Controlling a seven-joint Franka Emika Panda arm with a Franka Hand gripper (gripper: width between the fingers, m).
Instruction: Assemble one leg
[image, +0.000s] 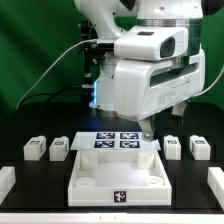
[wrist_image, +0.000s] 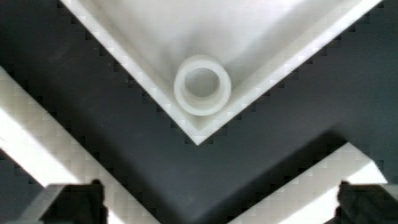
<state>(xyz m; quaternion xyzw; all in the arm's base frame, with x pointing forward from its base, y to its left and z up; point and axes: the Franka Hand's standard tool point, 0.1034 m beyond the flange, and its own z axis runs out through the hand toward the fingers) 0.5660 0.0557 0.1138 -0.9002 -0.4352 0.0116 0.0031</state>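
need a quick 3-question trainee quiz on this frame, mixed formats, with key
1. True or false: the gripper is shut on a leg.
2. Count: how many legs show in the exterior view?
3. Multiple choice: in the wrist view, what lies ahead of the gripper?
A) a round corner socket of the white panel
B) a leg
C) a screwdriver

Key: 1 false, the fingers stand apart with nothing between them. 2 four, two on each side of the white panel. 3 A.
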